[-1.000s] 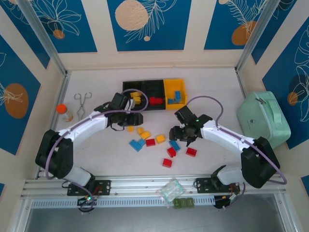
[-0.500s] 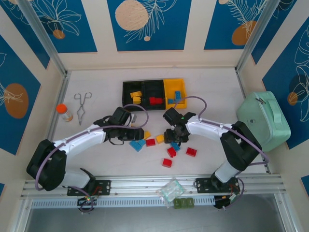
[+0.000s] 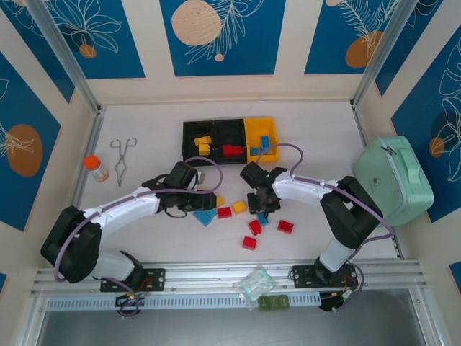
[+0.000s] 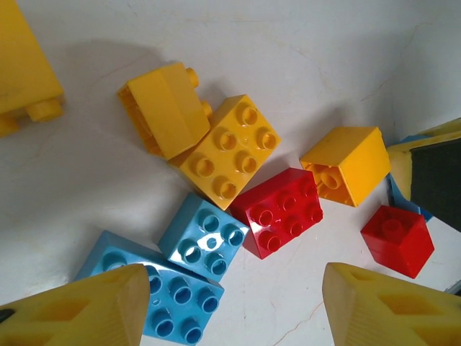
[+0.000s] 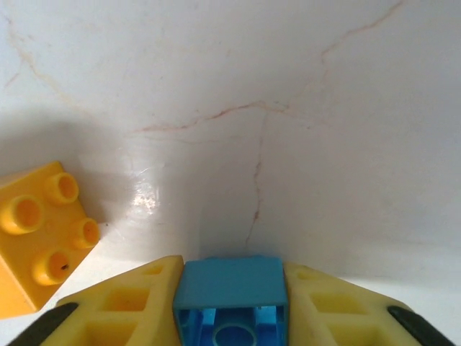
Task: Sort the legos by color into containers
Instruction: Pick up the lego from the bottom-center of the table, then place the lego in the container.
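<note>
a: white stone-look tabletop [image 3: 144, 238], smooth and faintly veined, is spread under both arms. where are the legos [image 3: 225, 212] found?

b: most are scattered loose between the arms, just in front of the containers [image 3: 229, 121]. some are already sorted: yellow ones in the left black bin [image 3: 186, 144], red in the middle black bin [image 3: 230, 130], blue in the yellow bin [image 3: 261, 122].

a: how is the right gripper [image 5: 232, 268] held?

b: it is clenched on a blue brick [image 5: 230, 292]. the brick's flat side walls are pressed against both yellow fingers [image 5: 122, 303], and its hollow underside is turned towards the camera. parallel faces are probably chosen so that the hard, slick plastic is not squeezed out. a yellow brick [image 5: 43, 238] with round studs is lying near, apart from the fingers.

a: and the left gripper [image 4: 234, 288]?

b: it is released, jaws set wide with nothing between them. it is hung above a cluster: a red brick [image 4: 284, 213], a light blue brick [image 4: 203, 238] and yellow ones packed close. a next pick is likely being lined up.

a: where is the blue brick judged to belong?

b: the yellow bin, where the other blue pieces are kept.
</note>
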`<state>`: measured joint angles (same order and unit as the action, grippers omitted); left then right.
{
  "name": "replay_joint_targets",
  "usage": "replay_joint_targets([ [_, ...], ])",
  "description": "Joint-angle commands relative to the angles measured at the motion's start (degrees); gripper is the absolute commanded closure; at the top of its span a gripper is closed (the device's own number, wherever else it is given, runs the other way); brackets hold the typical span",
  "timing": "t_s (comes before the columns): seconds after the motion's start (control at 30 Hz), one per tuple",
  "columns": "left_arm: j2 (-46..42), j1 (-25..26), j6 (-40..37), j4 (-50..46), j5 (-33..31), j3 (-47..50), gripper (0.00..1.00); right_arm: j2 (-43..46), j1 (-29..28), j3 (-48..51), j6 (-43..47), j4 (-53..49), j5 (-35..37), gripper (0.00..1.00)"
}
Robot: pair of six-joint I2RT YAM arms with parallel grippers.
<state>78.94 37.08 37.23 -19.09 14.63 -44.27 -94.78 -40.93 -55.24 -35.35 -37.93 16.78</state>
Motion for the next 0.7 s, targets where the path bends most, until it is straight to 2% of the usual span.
replay_joint_targets([
  [0.0,0.8,1.1,0.9,1.6,-0.2,0.5,0.36,-0.2,-0.3,-2.7,0.9,-2.6,3.9,0.7],
  [0.37,-0.1,2.1,2.2,3.3,-0.4,-0.3,0.36,0.5,5.1,-13.0,6.8,-5.0,6.4,0.71],
  [0.67,-3.4,2.7,3.4,6.3,-1.1,-0.2,0.36,-6.7,12.9,-26.9,9.7,-5.7,3.0,0.71],
])
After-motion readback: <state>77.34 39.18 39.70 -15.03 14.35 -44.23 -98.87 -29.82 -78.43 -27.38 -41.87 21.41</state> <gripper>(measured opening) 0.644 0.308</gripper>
